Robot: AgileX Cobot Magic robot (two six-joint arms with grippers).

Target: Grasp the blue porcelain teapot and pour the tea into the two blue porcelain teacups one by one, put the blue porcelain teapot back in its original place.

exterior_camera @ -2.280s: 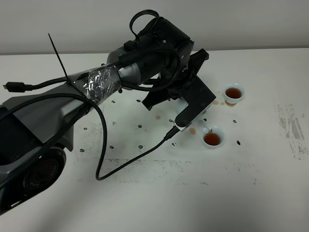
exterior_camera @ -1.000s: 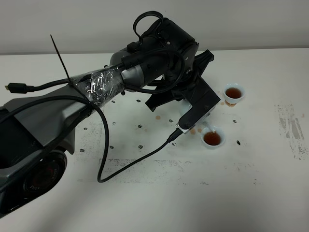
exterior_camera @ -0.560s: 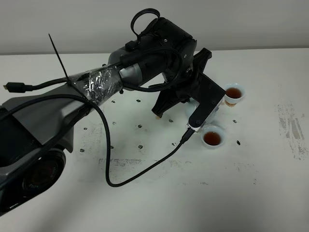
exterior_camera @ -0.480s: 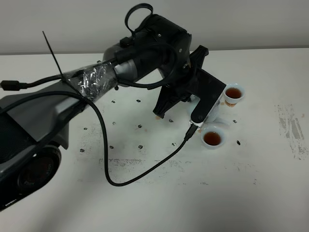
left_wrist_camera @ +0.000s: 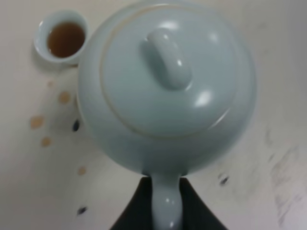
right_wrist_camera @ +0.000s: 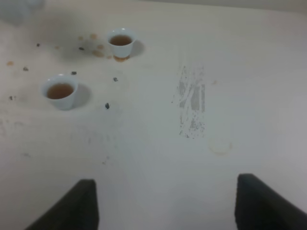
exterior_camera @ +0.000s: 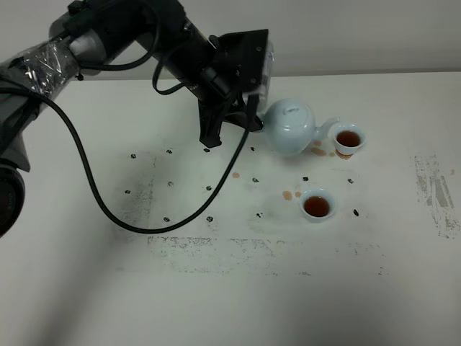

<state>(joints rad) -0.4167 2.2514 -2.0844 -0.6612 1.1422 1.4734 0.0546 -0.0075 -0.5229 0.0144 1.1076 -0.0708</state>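
Observation:
The blue porcelain teapot [exterior_camera: 290, 127] is held upright above the white table, its spout pointing at the far teacup [exterior_camera: 348, 138]. The near teacup [exterior_camera: 317, 205] sits in front of it, and both teacups hold brown tea. My left gripper [exterior_camera: 254, 121] reaches in from the left, its dark fingers [left_wrist_camera: 136, 208] pressed against both sides of the thin handle [left_wrist_camera: 166, 203]. The left wrist view looks down on the lid, with one teacup [left_wrist_camera: 64, 40] beside the pot. My right gripper [right_wrist_camera: 168, 206] is open over bare table, away from both teacups [right_wrist_camera: 121, 42] [right_wrist_camera: 60, 92].
Brown tea drips [exterior_camera: 288, 194] spot the table between the teapot and the cups. A black cable [exterior_camera: 144, 223] loops from the left arm across the table's left half. Small black marks dot the middle, and a scuffed grey patch [exterior_camera: 432, 189] lies at the right.
The left arm has lifted and turned, uncovering the teapot. The pot is now held level above the table beside the far teacup instead of hanging tilted over the cups.

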